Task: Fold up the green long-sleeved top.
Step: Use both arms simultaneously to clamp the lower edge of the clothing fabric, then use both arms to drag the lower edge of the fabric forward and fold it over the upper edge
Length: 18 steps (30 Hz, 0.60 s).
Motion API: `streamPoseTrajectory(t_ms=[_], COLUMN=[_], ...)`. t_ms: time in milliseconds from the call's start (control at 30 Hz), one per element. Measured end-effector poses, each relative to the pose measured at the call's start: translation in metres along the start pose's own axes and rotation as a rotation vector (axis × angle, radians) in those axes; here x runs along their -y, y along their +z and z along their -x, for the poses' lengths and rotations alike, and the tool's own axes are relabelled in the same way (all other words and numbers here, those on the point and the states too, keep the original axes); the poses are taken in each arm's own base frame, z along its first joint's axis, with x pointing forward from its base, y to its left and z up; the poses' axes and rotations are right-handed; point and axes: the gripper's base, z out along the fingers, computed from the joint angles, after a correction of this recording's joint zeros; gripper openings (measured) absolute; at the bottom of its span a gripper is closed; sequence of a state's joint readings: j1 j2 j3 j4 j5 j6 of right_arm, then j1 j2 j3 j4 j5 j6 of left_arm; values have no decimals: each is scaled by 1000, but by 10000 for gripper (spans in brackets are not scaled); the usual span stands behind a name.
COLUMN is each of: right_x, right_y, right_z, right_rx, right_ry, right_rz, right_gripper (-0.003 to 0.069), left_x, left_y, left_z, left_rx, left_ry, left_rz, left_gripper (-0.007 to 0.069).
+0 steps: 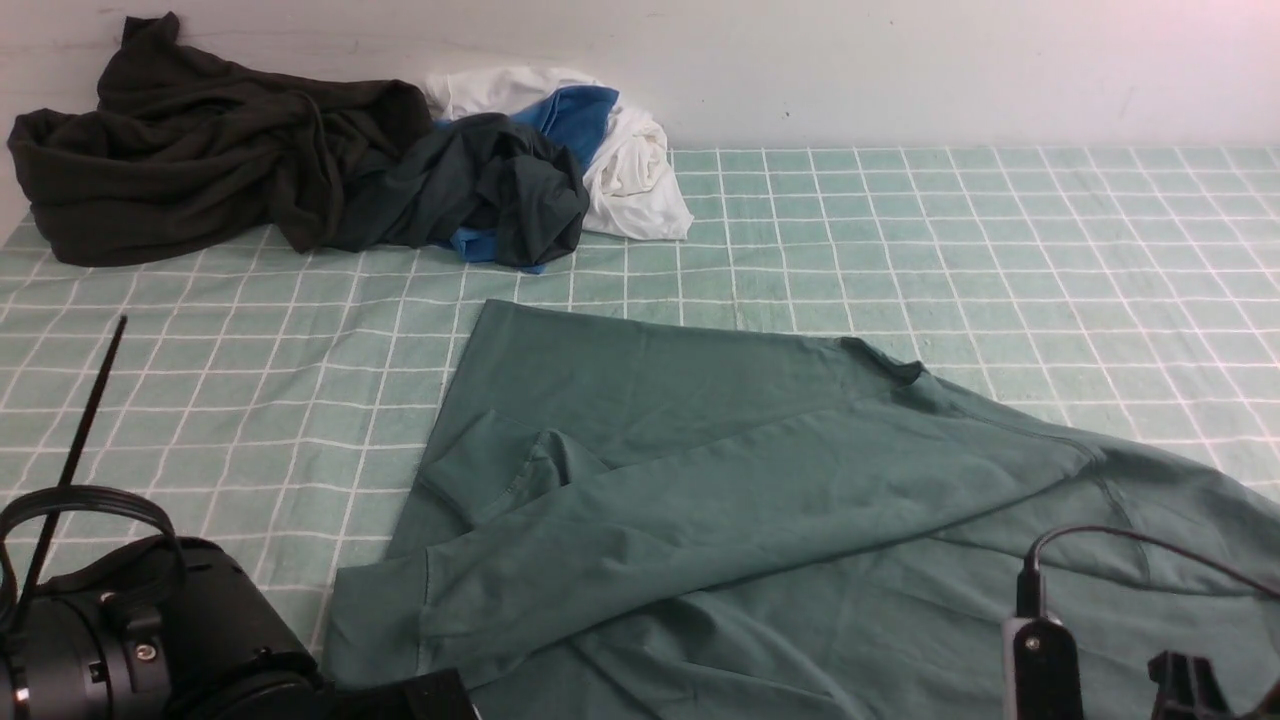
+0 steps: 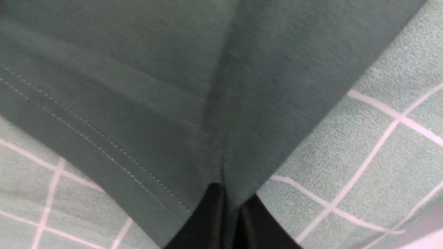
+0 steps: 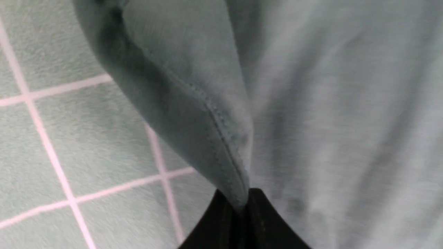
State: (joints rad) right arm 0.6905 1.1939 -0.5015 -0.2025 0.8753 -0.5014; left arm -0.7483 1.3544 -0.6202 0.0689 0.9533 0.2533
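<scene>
The green long-sleeved top [image 1: 700, 470] lies spread on the checked tablecloth [image 1: 1000, 250] near the front edge, with one cuffed sleeve [image 1: 520, 470] folded across its body. In the left wrist view my left gripper [image 2: 231, 193] is shut on a pinch of the top [image 2: 193, 86], close to a double-stitched hem [image 2: 104, 145]. In the right wrist view my right gripper [image 3: 242, 200] is shut on a stitched, folded edge [image 3: 214, 124] of the top [image 3: 328, 103], raised a little off the cloth. In the front view only the arms' bodies show, at the bottom corners.
A very dark garment [image 1: 200, 150] is heaped at the back left against the wall, with white and blue garments [image 1: 610, 140] beside it. The left arm's black housing [image 1: 150, 640] and a thin black rod [image 1: 85, 420] stand at the front left.
</scene>
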Motion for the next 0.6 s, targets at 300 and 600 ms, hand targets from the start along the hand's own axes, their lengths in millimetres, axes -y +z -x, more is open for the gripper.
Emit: streamPoseTrajectory(t_ms=[300, 600], right_x=[64, 177], right_y=[-57, -63], right_z=[8, 7], right_rx=[-18, 62], right_ry=[91, 326], right_rz=[-189, -325], right_gripper=[6, 6], left_x=[-68, -179], left_y=[-84, -167], left_z=[36, 99], left_rx=[173, 417], left_ry=[-143, -235], left_rz=[271, 437], left_gripper=[18, 20])
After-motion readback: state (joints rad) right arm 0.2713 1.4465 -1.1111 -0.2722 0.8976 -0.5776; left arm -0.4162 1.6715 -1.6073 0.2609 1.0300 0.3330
